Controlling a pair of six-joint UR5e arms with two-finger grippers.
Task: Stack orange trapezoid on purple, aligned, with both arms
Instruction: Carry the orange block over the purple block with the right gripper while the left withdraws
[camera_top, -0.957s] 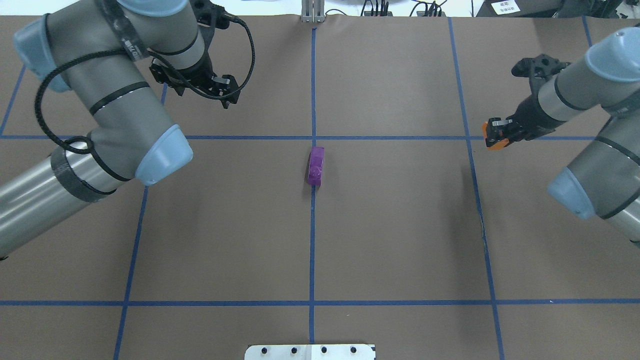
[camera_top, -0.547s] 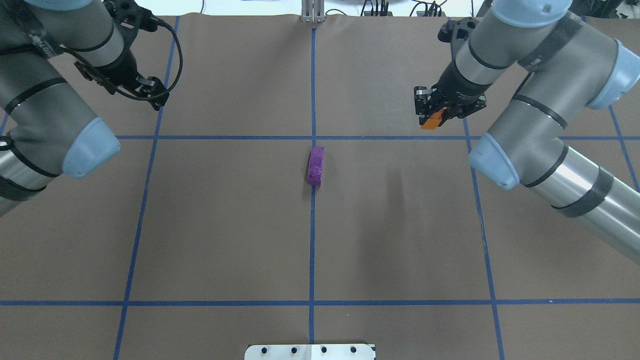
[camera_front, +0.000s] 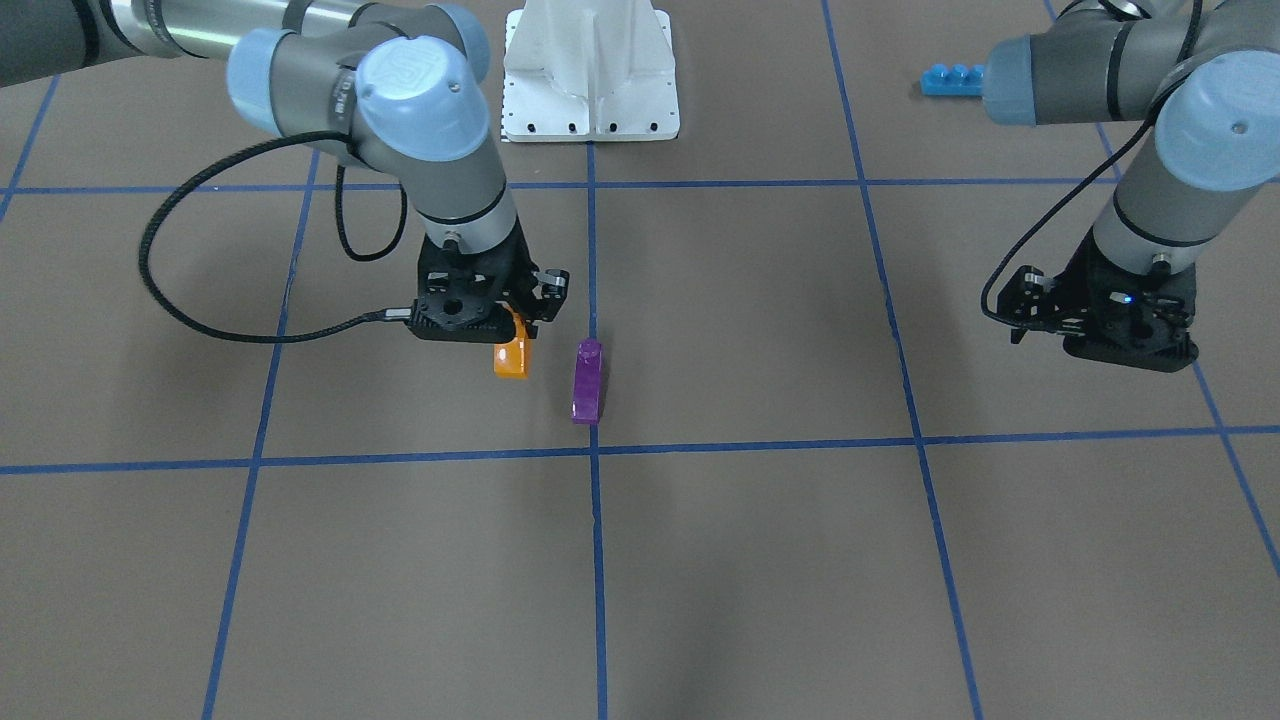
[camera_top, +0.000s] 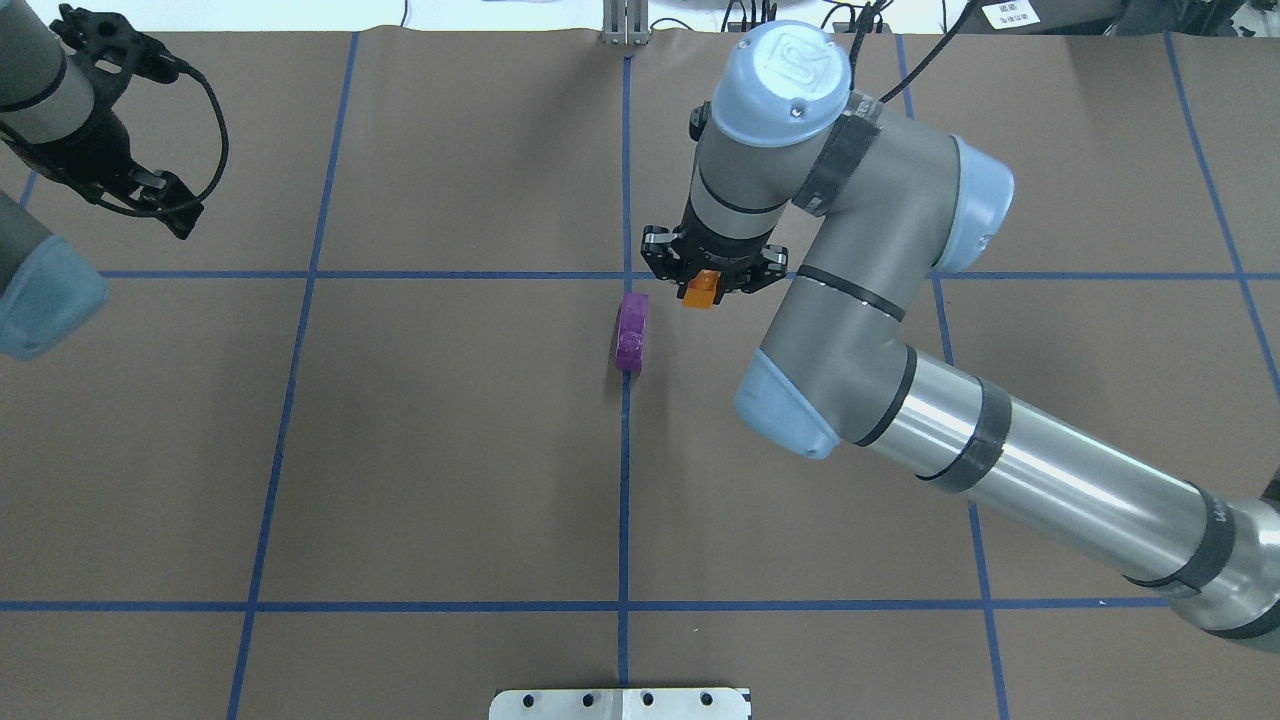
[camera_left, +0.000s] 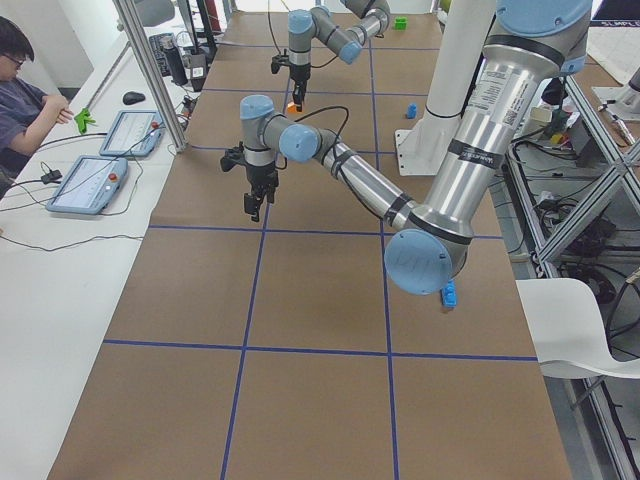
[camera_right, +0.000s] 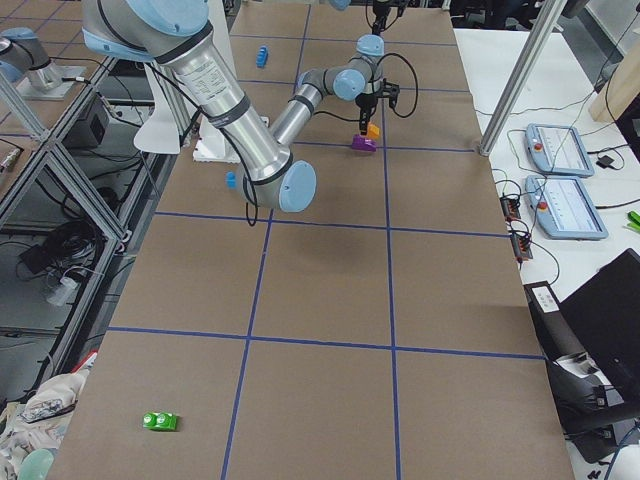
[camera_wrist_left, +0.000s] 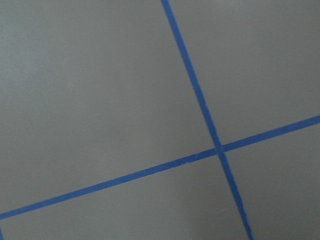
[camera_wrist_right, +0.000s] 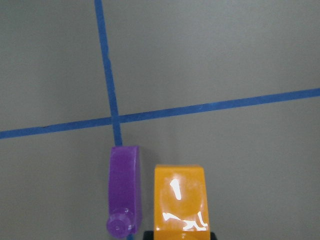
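Overhead exterior has the right arm reaching in from the near right corner, elbow bent, wrist folded so the right gripper (camera_top: 712, 270) points straight down beside the centre blue tape (camera_top: 626, 150). Its fingers are clamped on the orange trapezoid (camera_top: 702, 289), which pokes out under them. The purple (camera_top: 632, 332) lies on the table (camera_top: 450, 450) just beside that gripper, on the left arm's side and a little nearer the robot, apart from the orange piece. The left gripper (camera_top: 168, 202) hangs well off by the table's left edge, tilted; its fingers are parted wide. Facing the robot, the orange piece hangs below the right gripper's black body, the purple close alongside. From the left end, the near arm's forearm stretches out level and its gripper points down at bare paper. Left wrist view: only paper and crossing tape. Right wrist view: orange at the bottom edge, purple parallel beside it across a narrow gap, stud end nearest the gripper.
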